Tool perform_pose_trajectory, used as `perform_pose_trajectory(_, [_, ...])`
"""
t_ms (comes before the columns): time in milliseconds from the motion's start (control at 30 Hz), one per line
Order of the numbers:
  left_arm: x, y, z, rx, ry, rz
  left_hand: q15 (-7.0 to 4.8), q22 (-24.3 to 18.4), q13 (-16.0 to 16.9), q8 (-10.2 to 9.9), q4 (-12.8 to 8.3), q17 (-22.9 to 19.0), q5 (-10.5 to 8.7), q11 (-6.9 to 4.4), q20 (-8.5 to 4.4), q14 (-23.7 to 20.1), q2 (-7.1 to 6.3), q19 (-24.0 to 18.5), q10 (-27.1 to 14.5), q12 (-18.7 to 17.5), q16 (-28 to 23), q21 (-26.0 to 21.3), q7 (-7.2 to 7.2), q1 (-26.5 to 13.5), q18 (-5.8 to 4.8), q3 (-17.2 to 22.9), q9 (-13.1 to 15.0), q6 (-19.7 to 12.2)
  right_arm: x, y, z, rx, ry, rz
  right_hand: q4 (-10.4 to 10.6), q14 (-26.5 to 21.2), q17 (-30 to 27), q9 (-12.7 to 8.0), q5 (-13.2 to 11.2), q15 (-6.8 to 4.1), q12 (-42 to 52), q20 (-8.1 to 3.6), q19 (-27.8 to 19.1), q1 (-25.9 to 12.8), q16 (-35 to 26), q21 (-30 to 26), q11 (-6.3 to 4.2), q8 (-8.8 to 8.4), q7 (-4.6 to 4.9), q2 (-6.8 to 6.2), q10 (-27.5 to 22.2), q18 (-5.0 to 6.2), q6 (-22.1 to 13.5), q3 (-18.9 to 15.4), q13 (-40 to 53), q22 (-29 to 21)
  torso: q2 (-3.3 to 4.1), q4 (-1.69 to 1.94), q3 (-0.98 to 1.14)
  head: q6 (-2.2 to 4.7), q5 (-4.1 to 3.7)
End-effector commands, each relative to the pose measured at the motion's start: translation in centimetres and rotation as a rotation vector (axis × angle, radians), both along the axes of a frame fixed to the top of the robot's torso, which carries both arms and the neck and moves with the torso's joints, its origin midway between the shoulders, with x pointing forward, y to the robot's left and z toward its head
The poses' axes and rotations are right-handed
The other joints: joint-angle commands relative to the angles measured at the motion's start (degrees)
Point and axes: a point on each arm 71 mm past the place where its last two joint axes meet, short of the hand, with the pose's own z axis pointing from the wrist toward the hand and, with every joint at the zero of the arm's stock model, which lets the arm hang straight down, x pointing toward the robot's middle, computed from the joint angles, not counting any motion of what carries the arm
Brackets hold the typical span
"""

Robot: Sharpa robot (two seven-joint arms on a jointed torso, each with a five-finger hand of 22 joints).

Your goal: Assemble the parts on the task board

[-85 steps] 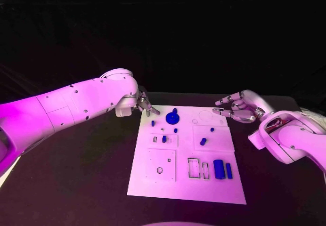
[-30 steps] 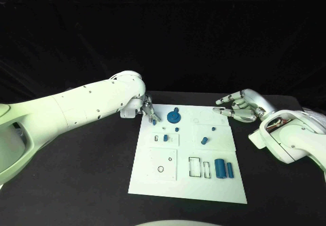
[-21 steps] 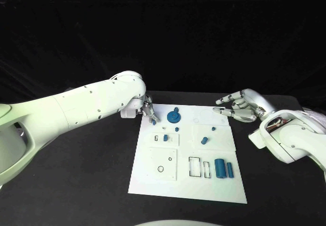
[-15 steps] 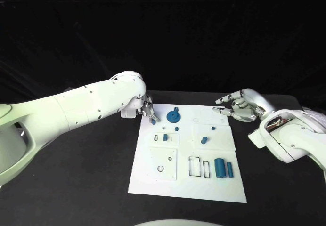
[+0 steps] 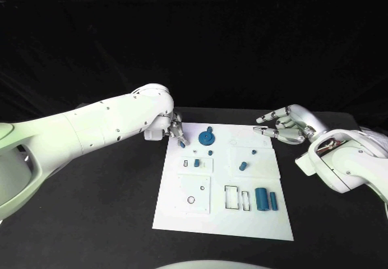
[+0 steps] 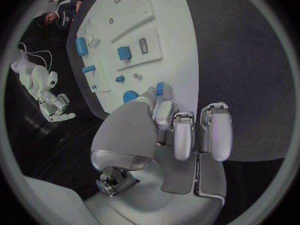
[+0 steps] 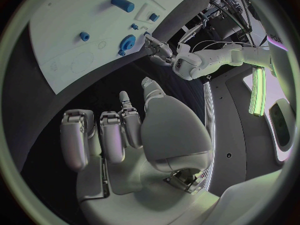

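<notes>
Little has shifted vs earlier: left hand (image 5: 173, 130) stays at the board's (image 5: 222, 224) far-left corner, fingers (image 6: 164, 91) apparently pinching a small blue peg (image 6: 160, 88), prob. to seat it, while right hand (image 5: 285, 126) hovers off-board, fingers loosely spread, empty.

A lab: black-draped table (image 5: 105, 224), white task board (image 5: 206, 221), cabled equipment.

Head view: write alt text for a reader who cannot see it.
A white task board lies on a black table with small blue parts on it, among them a round disc near its far edge and two cylinders near its front right corner. The left hand reaches the board's far left corner; the right hand hovers open beyond the far right corner.
</notes>
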Motion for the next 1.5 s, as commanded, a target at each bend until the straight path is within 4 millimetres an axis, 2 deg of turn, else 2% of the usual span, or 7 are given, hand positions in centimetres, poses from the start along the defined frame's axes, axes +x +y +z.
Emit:
perform_pose_trajectory(33, [-0.2,0.0,0.0,-0.021,-0.012,0.025,-0.13,10.1,-0.1,0.5,-1.1,15.1,0.20,-0.40,-0.22,6.0,0.40,2.6,0.1,-0.3,0.2,-0.2,-0.24,1.9,-0.19,2.2,0.2,0.2,0.0,0.2,0.0,-0.010,-0.002,0.015,0.0,5.2,11.2,0.1,0.4,-0.35,-0.1,-0.24,0.2,0.5,-0.2,-0.2,-0.43,0.31,0.01,0.18,0.4,0.57,0.3,-0.2,8.0,5.5,-0.02,-0.03,0.02,-0.03,0.00])
perform_pose_trajectory(367, [-1.9,0.0,0.7,-0.118,-0.076,0.028,0.02,10.1,-0.7,1.3,-1.9,15.1,0.15,-0.31,-0.07,6.0,-1.97,2.7,0.3,-0.7,0.2,-0.4,-0.14,0.3,-0.17,8.0,0.5,0.2,0.0,0.0,-0.1,-0.011,0.001,0.012,0.0,5.2,11.2,0.1,0.4,-0.35,-0.1,-0.24,0.2,0.5,-0.2,-0.2,-0.43,0.31,0.01,0.18,0.4,0.57,0.3,-0.2,8.0,5.5,-0.09,0.12,0.03,0.00,0.06])
perform_pose_trajectory(633, [-3.8,0.6,1.2,-0.179,-0.122,0.041,-0.02,10.4,-0.8,1.6,-1.9,15.1,0.14,-0.38,-0.09,6.0,-2.70,2.8,0.5,-0.6,0.2,-0.1,-0.23,-0.4,-0.25,9.6,0.6,0.3,0.1,0.0,-0.2,-0.010,0.005,0.009,0.0,5.1,11.2,0.1,0.4,-0.36,-0.1,-0.25,0.1,0.5,-0.2,-0.2,-0.43,0.31,0.01,0.24,0.4,0.57,0.4,-0.2,8.0,5.5,-0.26,0.49,0.07,-0.07,0.04])
perform_pose_trajectory(900, [-6.4,0.6,0.1,-0.219,-0.147,0.020,-0.09,10.7,-0.6,1.9,-2.1,15.1,0.13,-0.47,-0.14,6.0,-3.28,3.0,0.7,-0.5,0.2,0.1,-0.31,-0.7,-0.33,10.8,0.7,0.4,0.2,-0.2,-0.3,-0.009,0.010,0.006,0.0,5.1,11.2,0.1,0.4,-0.36,-0.1,-0.25,0.1,0.5,-0.2,-0.2,-0.43,0.31,0.01,0.24,0.4,0.57,0.4,-0.2,8.0,5.5,-0.36,0.85,0.02,-0.40,0.01])
perform_pose_trajectory(1033, [-7.3,0.5,-0.6,-0.200,-0.175,-0.007,-0.11,10.7,-0.8,1.9,-2.1,15.1,0.12,-0.49,-0.17,6.0,-3.56,3.1,0.7,-0.5,0.2,0.2,-0.33,-0.9,-0.34,11.3,0.7,0.5,0.2,-0.2,-0.4,-0.009,0.012,0.006,0.0,5.1,11.2,0.1,0.4,-0.36,-0.1,-0.25,0.1,0.5,-0.2,-0.2,-0.43,0.31,0.01,0.24,0.4,0.57,0.4,-0.2,8.0,5.5,-0.37,0.74,0.11,-0.39,0.21])
perform_pose_trajectory(1300, [-7.9,0.3,-1.5,-0.183,-0.184,-0.034,-0.12,10.8,-0.8,2.0,-2.1,15.1,0.12,-0.49,-0.17,6.0,-3.63,3.1,0.7,-0.5,0.2,0.2,-0.34,-1.0,-0.35,11.4,0.7,0.5,0.1,-0.2,-0.4,-0.010,0.014,0.006,0.0,5.1,11.2,0.1,0.4,-0.36,-0.1,-0.25,0.1,0.5,-0.2,-0.2,-0.43,0.31,0.01,0.24,0.4,0.57,0.4,-0.2,8.0,5.5,-0.25,0.49,0.04,-0.40,0.26])
perform_pose_trajectory(1500, [-8.1,0.2,-1.8,-0.162,-0.162,-0.047,-0.13,10.8,-0.7,2.0,-2.1,15.1,0.12,-0.52,-0.19,6.0,-3.83,3.1,0.8,-0.4,0.2,0.2,-0.37,-1.1,-0.35,11.7,0.8,0.5,0.1,-0.2,-0.4,-0.009,0.014,0.007,0.1,5.1,11.2,0.1,0.5,-0.37,0.0,-0.26,0.2,0.5,-0.2,-0.2,-0.44,0.32,0.00,0.31,0.4,0.56,0.4,-0.3,8.0,5.5,-0.21,0.65,0.07,-0.51,0.05])
